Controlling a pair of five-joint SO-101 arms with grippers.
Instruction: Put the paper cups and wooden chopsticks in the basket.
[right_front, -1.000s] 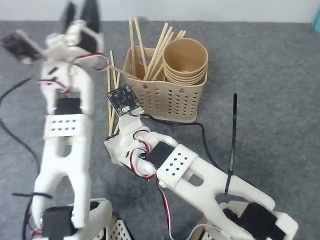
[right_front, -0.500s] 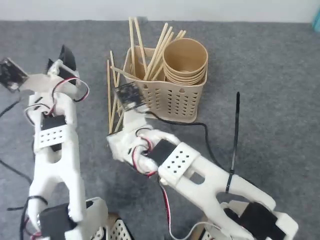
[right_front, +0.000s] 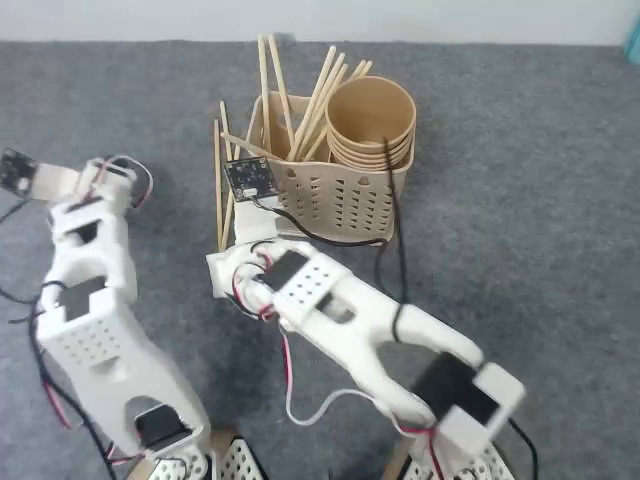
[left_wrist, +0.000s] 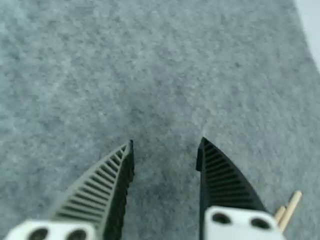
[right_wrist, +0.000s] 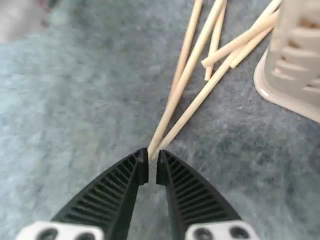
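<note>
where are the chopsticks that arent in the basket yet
In the high view the loose chopsticks lie just left of the basket on the grey mat, near ends by the right gripper.

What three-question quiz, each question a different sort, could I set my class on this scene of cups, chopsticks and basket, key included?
1. True or false: the paper cups are stacked inside the basket.
2. The left gripper is: A open above bare carpet; B shut on a cup; C shut on a chopstick.
3. Fill in: the loose chopsticks lie on the carpet ____ the basket (inside/beside).
Key: 1 true; 2 A; 3 beside.
</note>
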